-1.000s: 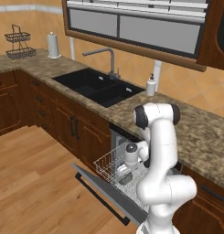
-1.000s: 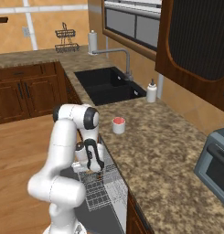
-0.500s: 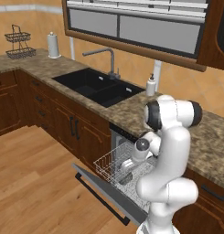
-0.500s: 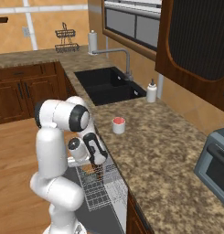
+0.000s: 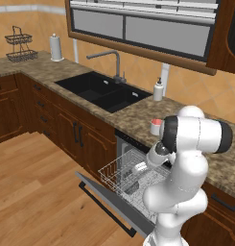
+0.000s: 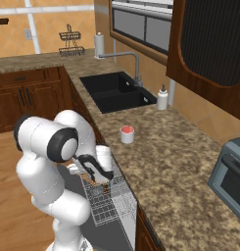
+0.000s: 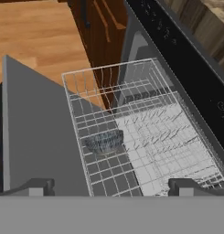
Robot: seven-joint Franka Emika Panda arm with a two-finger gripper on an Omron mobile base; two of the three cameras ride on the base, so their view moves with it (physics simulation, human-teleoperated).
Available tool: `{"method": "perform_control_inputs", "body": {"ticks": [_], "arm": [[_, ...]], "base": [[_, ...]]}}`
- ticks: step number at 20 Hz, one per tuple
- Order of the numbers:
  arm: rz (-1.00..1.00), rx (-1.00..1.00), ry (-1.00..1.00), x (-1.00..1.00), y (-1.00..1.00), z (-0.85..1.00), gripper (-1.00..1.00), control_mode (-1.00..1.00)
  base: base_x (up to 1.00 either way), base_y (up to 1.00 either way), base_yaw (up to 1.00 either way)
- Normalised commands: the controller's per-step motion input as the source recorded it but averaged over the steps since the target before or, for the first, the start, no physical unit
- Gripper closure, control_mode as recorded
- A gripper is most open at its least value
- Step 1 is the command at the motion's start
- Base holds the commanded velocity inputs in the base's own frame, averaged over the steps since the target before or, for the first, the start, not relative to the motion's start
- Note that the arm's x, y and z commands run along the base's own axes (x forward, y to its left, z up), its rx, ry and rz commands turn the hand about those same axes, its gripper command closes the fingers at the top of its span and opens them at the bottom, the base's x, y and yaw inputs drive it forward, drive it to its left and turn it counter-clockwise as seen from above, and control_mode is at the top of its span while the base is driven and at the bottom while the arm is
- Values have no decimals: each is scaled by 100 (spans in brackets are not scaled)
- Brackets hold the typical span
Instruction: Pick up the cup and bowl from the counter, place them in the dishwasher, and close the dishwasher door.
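Note:
The grey-blue bowl (image 7: 104,140) lies in the white wire rack (image 7: 150,132) of the open dishwasher (image 5: 133,175). My gripper (image 7: 111,187) hangs open and empty a little above the rack, with the bowl ahead of it between the fingertips (image 7: 38,186). The dishwasher door (image 7: 35,137) is folded down flat, its black bar handle (image 5: 107,209) at the outer edge. On the counter (image 6: 160,162) above the machine stands the white cup (image 6: 127,134) with its red inside, upright; in the left base view the cup (image 5: 156,127) is partly behind my arm.
A black double sink (image 5: 102,91) with a tap is set in the counter to the left, a white soap bottle (image 5: 158,90) beside it. Dark wood cabinets (image 5: 71,129) flank the dishwasher. A toaster oven (image 6: 231,176) sits at the far right. Wooden floor (image 5: 37,192) lies before the door.
My elbow has swung outward and the hand has lifted slightly off the rack. The bowl stays in the rack, free of the fingers.

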Motion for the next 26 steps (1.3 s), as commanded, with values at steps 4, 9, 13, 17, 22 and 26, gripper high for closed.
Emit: {"method": "perform_control_inputs", "body": {"ticks": [4,9,13,17,22,26], "arm": [[0,0,10,33,6,100,-100,-100],[0,0,9,35,22,100,-100,-100],[0,0,7,10,46,100,-100,-100],[0,0,4,14,53,100,-100,-100],[0,-2,3,10,67,100,-100,-100],[0,-5,1,34,50,100,-100,-100]], "base": [[0,0,0],[0,0,0],[0,0,0],[0,0,0],[0,0,0],[0,0,0]]}}
